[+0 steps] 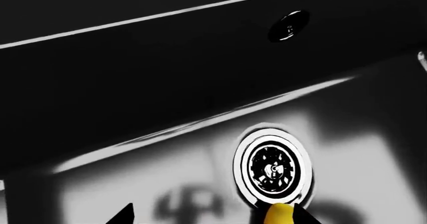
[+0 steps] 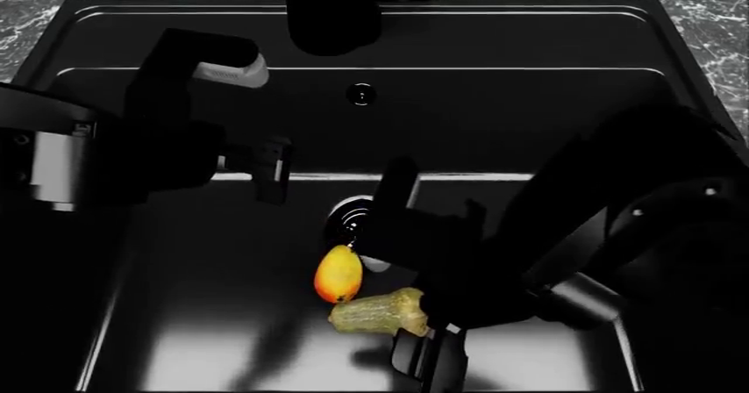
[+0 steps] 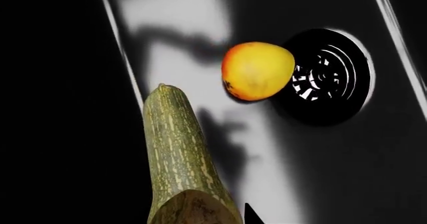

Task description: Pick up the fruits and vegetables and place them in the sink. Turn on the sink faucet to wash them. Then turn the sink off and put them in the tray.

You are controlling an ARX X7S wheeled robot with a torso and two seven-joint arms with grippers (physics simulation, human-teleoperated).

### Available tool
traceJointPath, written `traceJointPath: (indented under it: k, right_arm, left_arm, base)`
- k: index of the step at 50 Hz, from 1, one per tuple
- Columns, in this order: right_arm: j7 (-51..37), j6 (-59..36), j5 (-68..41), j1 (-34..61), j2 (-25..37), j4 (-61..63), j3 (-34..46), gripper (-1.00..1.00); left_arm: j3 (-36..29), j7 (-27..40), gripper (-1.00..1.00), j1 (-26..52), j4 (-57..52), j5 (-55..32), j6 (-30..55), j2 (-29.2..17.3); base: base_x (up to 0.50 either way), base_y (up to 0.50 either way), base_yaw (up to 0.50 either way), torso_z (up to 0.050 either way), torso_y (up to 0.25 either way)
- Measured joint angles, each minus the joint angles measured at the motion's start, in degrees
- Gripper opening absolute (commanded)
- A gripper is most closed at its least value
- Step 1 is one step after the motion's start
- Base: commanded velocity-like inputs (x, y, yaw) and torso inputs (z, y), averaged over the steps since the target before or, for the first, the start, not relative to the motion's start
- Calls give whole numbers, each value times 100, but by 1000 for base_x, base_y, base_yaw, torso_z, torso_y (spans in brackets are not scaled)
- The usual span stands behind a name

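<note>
Glossy black, the rectangular sink [image 2: 105, 261] holds one mottled green-tan squash [image 2: 372, 311] and one smooth oval mango [image 2: 337, 273] beside the round metal drain [image 2: 349, 215]; the right gripper [image 2: 424, 323] seems clamped on the squash's end; the left gripper [image 2: 273, 171] hovers apart, its spread unclear.

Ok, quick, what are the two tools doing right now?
Left tool: open, holding nothing.
Right tool: looks closed on the squash.
</note>
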State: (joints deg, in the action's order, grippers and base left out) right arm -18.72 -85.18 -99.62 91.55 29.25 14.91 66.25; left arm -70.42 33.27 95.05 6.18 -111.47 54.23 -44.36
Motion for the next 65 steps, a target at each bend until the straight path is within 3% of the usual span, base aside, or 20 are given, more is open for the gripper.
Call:
traceJointPath:
  k: [10,11,31,51,65]
  right_arm:
    - [92,14,107,117,-60,79,132,-100]
    - [91,18,108,128,-63,87,146,100]
    - [-136,143,-16,329,-42,214,377,100]
    - [-73,278,-1033,1066,427,233,404,100]
    - [-75,432,-1168,1390,694,6,309,100]
  left_arm:
    - [4,-20,100,-10,-5,13,-3,-9]
    - [4,-22,100,-12,-5,13,-4,-10]
    - [8,-33,100,-42,-13,16,-15,-22]
    - [57,9,100,-1,-68,-65,-12,-69]
    - [98,68,100,18,-149,-136,-27,-102]
  base:
    - [-3,0,0,0,0]
    - [0,0,-3,0,0]
    - [-2,0,-1,0,0]
    - [0,0,0,0,0]
    - [0,0,0,0,0]
